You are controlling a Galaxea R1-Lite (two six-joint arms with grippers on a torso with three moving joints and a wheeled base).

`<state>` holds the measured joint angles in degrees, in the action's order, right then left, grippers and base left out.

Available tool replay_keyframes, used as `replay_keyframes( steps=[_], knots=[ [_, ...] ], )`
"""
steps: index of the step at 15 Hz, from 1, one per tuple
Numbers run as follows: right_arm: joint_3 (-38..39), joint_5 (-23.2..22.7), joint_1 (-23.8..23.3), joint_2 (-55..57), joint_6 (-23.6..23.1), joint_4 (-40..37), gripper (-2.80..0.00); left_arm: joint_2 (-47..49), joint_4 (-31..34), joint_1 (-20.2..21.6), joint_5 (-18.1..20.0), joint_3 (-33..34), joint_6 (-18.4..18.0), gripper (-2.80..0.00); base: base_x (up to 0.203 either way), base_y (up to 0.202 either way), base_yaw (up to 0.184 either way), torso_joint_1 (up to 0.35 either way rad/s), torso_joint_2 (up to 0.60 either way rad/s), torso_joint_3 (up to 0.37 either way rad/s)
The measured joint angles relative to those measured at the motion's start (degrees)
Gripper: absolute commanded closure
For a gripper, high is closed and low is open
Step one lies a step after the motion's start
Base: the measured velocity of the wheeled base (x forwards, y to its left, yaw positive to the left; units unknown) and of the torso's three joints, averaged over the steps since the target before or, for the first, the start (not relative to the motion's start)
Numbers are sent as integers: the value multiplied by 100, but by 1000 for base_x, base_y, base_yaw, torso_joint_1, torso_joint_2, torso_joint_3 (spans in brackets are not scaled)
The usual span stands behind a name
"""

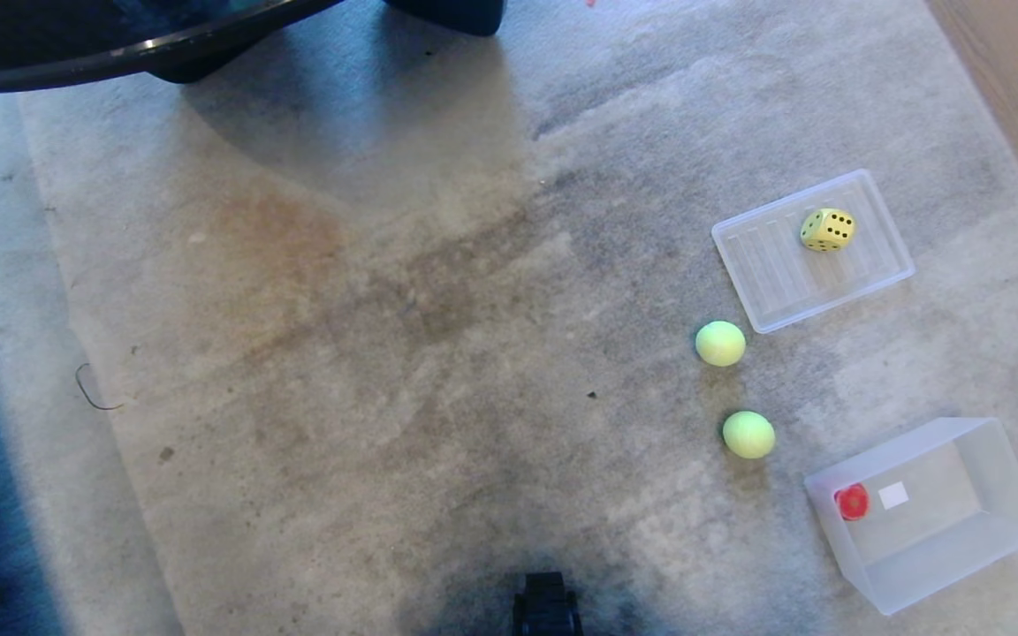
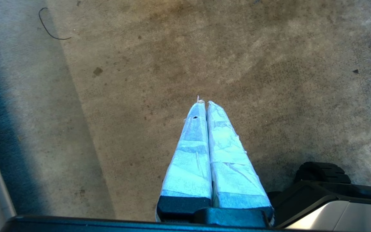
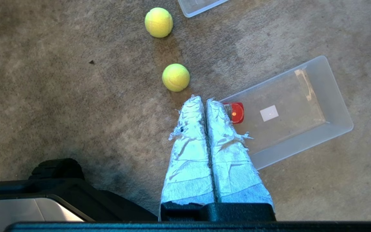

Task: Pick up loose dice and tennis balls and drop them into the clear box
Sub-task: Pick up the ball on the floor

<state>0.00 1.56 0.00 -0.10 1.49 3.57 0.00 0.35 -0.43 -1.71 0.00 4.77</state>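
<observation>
Head view: the grey carpet [image 1: 403, 291] fills the frame. The clear box [image 1: 986, 548] sits at the lower right with a white label [image 1: 893, 495] on its bottom and the red die [image 1: 851, 501] already inside, against the wall nearest the frame centre. The near tennis ball [image 1: 748, 435] lies just beside the box, up and to the left of it; the far tennis ball [image 1: 720, 343] lies above that, near a corner of the flat ribbed lid [image 1: 774, 274] at the right centre. The yellow die [image 1: 827, 230] rests on the lid, not in the box. No green or beige die is visible. A dark table edge [image 1: 76, 62] crosses the upper left; neither arm is in this view. Left wrist view: the left gripper [image 2: 204, 102] hangs over bare carpet with its taped fingers pressed together, holding nothing; a thin curved wire [image 2: 48, 30] lies at the upper left. Right wrist view: the right gripper [image 3: 201, 99] is likewise closed and empty, its tips above the carpet between the near tennis ball [image 3: 175, 77] and the box wall [image 3: 304, 145]. Hazards, as judged: the fingers must part before any descent, otherwise closed tips would push a ball and roll it away. A grasp on the yellow die could drag or tip the light lid. A release near the box rim could bounce the item out.
</observation>
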Motion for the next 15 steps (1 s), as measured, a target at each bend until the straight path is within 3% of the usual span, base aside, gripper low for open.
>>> replay_keyframes(
  steps=[11, 15],
  knots=[
    [-2, 0, 0, 44, 52, -93, 0, 0, 0, -1, -2, 0, 2, 0, 0, 0, 0, 0, 0, 0],
    [-754, -24, 32, 1137, 326, -394, 0, 0, 0, -3, -2, 0, 2, 0, 0, 0, 0, 0, 0, 0]
  ],
)
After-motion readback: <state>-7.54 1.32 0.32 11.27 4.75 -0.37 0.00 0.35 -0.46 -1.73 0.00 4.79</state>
